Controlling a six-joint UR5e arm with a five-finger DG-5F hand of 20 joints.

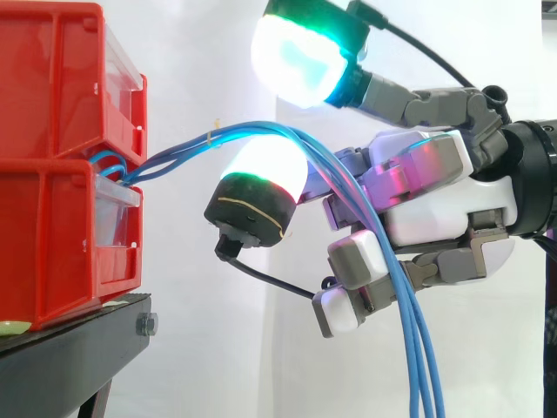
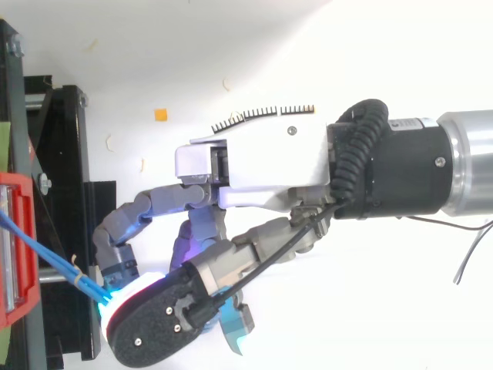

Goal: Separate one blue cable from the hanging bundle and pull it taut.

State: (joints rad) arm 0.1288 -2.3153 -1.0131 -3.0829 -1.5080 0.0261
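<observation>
At the left of the side view, red bins (image 1: 52, 174) are stacked on a black stand (image 1: 70, 340). Blue cables (image 1: 416, 340) come out between the bins, arch right through the hand (image 1: 426, 200) and hang down at the lower right. The lower fingers (image 1: 355, 254) curl around the cables; the upper ones are a little apart.

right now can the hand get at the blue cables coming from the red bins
Probably yes: the hand is at the blue cables, which run from the red bins and hang across its palm, with nothing between. Whether one is singled out, I cannot tell.
</observation>
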